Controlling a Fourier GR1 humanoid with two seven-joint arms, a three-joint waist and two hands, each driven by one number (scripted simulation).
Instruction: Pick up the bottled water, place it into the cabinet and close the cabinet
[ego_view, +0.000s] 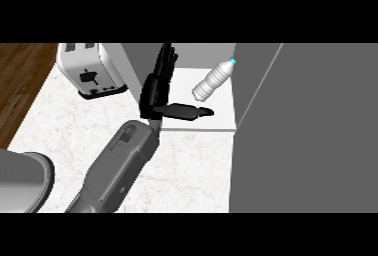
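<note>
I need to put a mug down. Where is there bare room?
Bare counter lies left of the forearm, below the toaster. The cabinet shelf is crowded: the bottle and the robot hand fill it.

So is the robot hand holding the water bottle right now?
No, the bottled water lies tilted on the white cabinet shelf, apart from the robot hand, whose straight fingers grip nothing.

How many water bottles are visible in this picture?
1. The bottled water lies tilted on the white shelf inside the cabinet. The door may hide others.
</note>
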